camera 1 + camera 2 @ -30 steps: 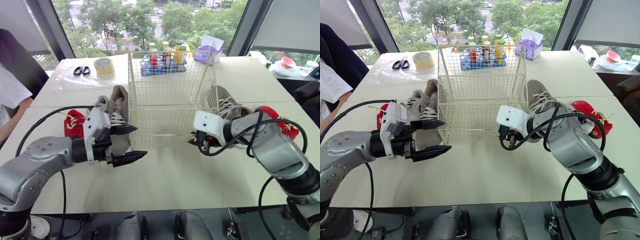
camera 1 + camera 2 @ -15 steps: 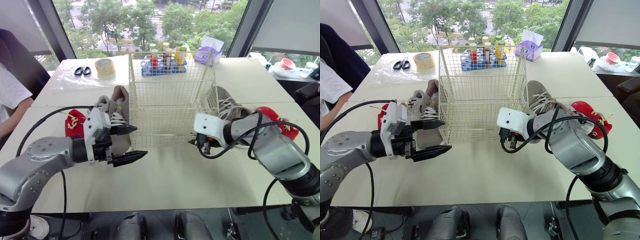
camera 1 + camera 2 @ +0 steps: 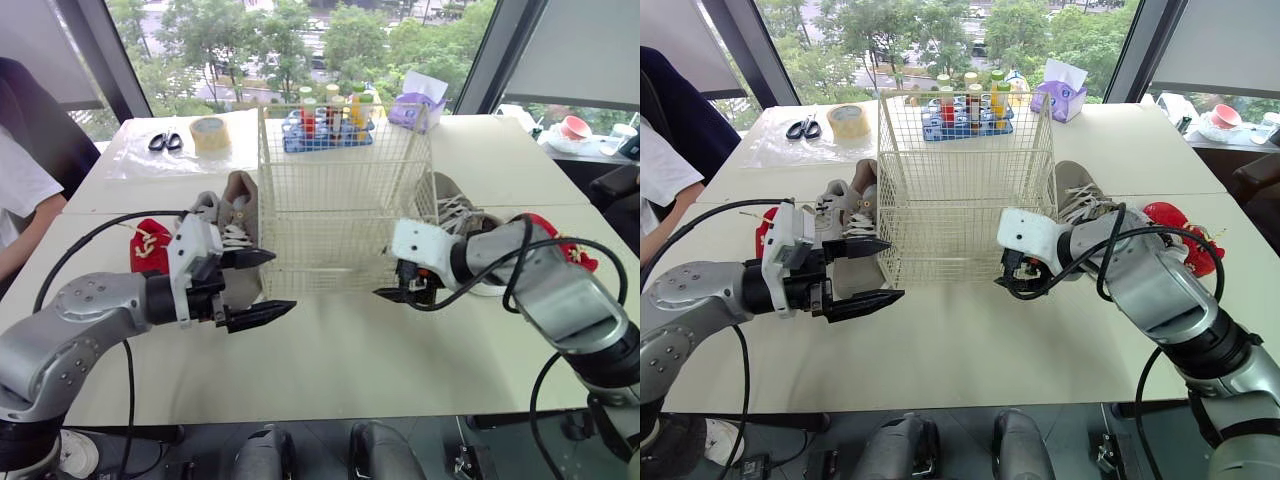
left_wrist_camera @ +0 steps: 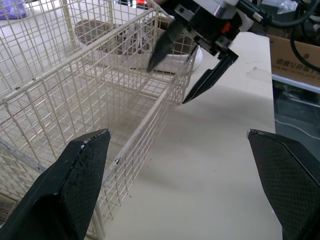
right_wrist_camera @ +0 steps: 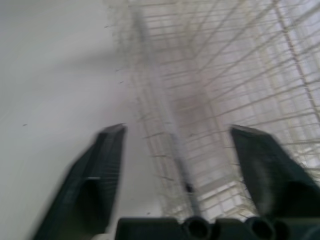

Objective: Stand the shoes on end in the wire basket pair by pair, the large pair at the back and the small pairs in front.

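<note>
The wire basket (image 3: 335,180) stood empty in the middle of the table (image 3: 330,350). One large grey shoe (image 3: 237,205) lay just left of it and its mate (image 3: 452,212) just right. A small red shoe (image 3: 147,245) lay further left and another (image 3: 565,250) further right.

The left gripper (image 3: 280,281) hovered near the left grey shoe with its fingers spread wide and holding nothing. The right gripper (image 4: 167,84), also wide and empty, had its fingers on either side of the basket's near right corner wire.

The shoes looked light, with soft uppers, stiffer soles and loose laces that could snag on the wire. The heel collar or a pinch across the sole and upper seemed the firmest hold. The basket looked light enough to slide if nudged.
</note>
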